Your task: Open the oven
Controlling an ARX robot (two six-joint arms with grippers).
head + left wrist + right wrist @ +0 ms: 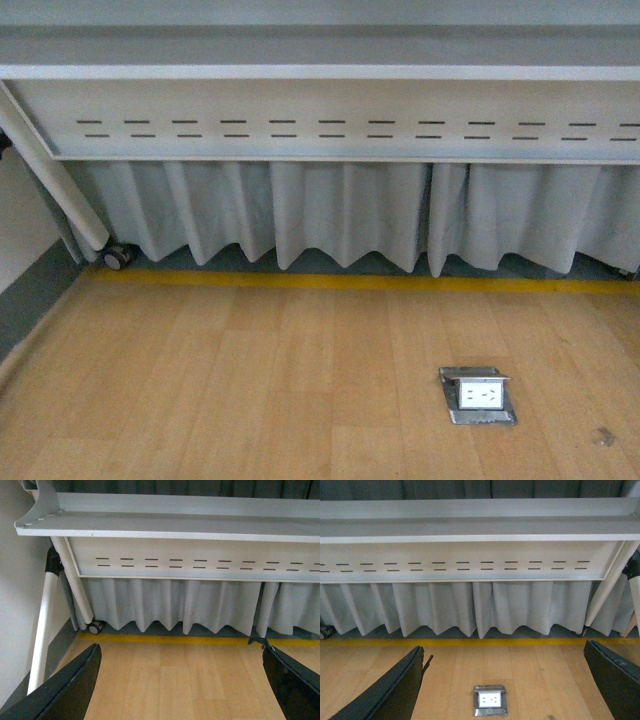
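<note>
You see no oven: both grippers, left (182,687) and right (505,685), hang with fingers spread wide over wood floor (250,400), facing a curtain (350,220) and floor socket (478,396).

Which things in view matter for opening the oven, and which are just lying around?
For the job:
- left gripper, fingers spread, holding nothing
- right gripper, fingers spread, holding nothing
- the oven itself shows in no view

Just there:
- floor outlet box, lid up
- folding table with slotted panel
- grey curtain
- caster wheel
- yellow floor line
</note>
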